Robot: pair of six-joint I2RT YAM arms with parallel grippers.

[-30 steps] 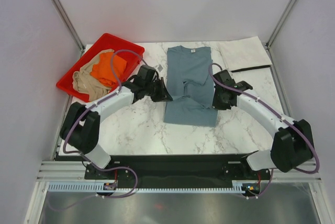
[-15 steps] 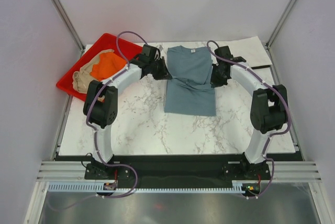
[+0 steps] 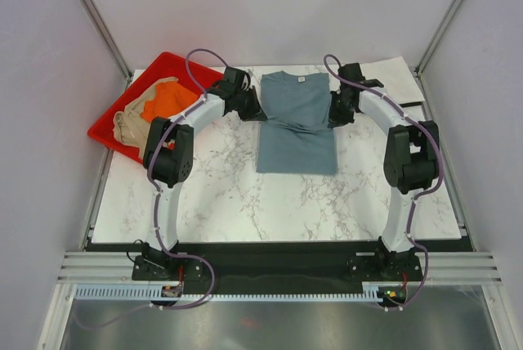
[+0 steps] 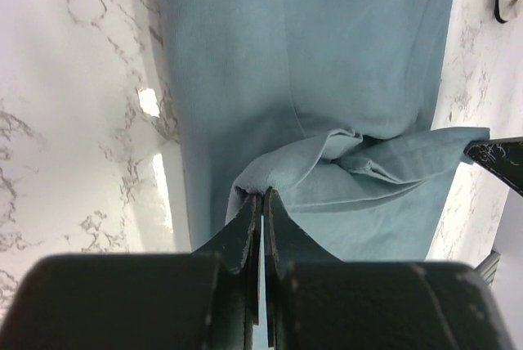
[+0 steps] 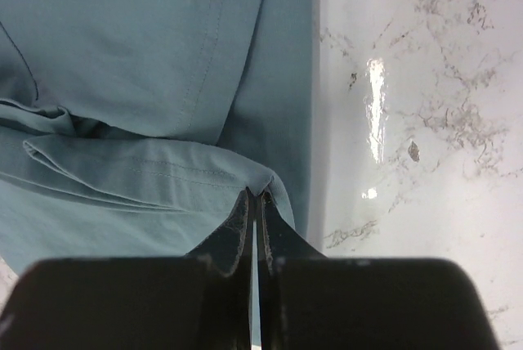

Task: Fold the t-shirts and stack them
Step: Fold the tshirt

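Perhaps four t-shirts (image 3: 296, 121), one tray (image 3: 105, 133)

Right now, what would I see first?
A blue-grey shirt lies in the middle of the table, with the left gripper and right gripper each pinching one side of it. At the far left, a red tray holds an orange shirt and a tan shirt.

Slate blue-grey t-shirt (image 3: 297, 129), grey-veined white marble table (image 3: 221, 195), red tray (image 3: 185, 67), bright orange shirt (image 3: 169, 99), tan-beige shirt (image 3: 131, 126).
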